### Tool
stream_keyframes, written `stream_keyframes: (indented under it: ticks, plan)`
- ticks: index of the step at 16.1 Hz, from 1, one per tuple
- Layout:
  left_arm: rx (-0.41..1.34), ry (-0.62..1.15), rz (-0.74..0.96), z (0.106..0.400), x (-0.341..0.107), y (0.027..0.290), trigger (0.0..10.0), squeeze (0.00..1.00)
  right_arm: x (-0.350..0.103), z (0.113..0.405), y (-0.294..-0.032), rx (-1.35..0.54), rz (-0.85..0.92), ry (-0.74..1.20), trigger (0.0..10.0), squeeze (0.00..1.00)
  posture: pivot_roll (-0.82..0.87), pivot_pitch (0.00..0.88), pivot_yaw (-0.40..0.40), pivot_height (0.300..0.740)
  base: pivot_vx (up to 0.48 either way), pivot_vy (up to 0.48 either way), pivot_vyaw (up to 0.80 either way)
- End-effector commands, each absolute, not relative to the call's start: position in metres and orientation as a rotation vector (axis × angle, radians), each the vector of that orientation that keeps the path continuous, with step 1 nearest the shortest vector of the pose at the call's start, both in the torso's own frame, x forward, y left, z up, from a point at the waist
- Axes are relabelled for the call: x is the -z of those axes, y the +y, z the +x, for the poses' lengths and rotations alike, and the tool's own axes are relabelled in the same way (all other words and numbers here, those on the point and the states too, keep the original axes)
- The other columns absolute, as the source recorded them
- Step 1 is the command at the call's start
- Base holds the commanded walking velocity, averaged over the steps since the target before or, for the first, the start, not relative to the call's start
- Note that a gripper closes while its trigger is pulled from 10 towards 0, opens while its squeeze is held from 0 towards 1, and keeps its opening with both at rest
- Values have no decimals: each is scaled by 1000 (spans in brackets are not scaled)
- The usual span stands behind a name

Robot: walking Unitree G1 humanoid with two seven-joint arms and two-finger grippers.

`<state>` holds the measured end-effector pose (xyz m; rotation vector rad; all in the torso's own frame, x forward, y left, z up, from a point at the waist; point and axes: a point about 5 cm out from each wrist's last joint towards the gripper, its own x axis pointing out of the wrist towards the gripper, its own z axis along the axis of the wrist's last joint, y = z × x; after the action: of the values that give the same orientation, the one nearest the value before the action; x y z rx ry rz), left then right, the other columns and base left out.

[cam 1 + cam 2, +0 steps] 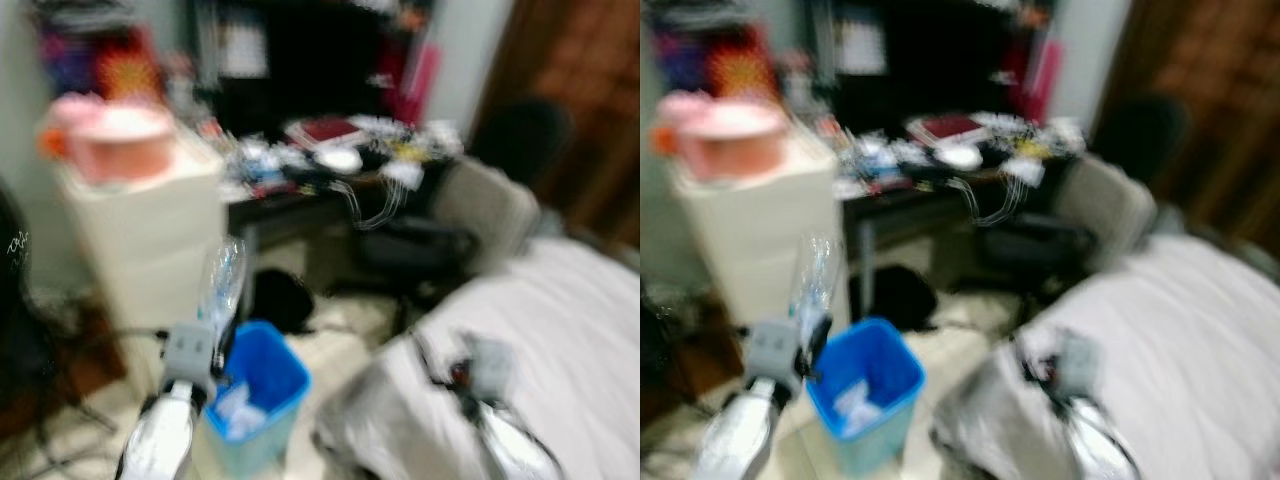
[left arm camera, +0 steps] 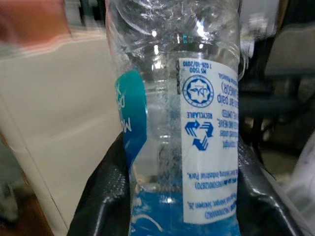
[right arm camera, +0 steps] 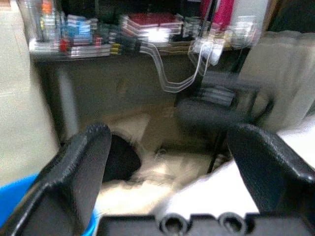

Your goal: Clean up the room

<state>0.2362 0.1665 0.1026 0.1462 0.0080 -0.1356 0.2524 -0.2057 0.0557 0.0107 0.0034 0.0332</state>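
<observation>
We hold a clear, crinkled plastic water bottle (image 1: 221,280) in our left tool (image 1: 212,345), whose black fingers (image 2: 106,196) are clenched on its lower body; the bottle's long axis runs upright, rising above the tool. Just beside and below it, slightly to our right, sits the open blue plastic waste bin (image 1: 258,395) on the floor, with some pale scraps already inside. We judge that the coming move turns on this: the bottle must shift a little rightward and down to clear the bin's near rim, and the left arm is plainly the nearer one. Our right tool (image 3: 172,167) hangs released and holding nothing, above the white bed (image 1: 560,340). The bottle's white label (image 2: 209,137) shows a recycling triangle with "RECYCLABLE" and "MS 1500"; the teal label's lettering is too partial to read. The cluttered dark worktop (image 1: 330,165) lies well beyond.
</observation>
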Motion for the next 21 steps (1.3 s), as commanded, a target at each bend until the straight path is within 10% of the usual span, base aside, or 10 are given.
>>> stream_keyframes:
  ticks: [1, 20, 21]
  plan:
    - [199, -107, 143, 233, -127, 160, 10000, 0, -76, 245, -212, -21, -21, -95, 10000, 0, 159, 4, -94, 740, 480, 0, 0]
    - [236, 347, 122, 314, -39, 172, 10000, 0, -51, 279, -169, -214, 64, 100, 10000, 0, 130, 15, -123, 740, 328, 0, 188]
    - [227, 358, 103, 318, -39, 170, 10000, 376, -51, 279, -170, -218, 63, 101, 10000, 0, 124, 17, -123, 740, 0, 0, 0]
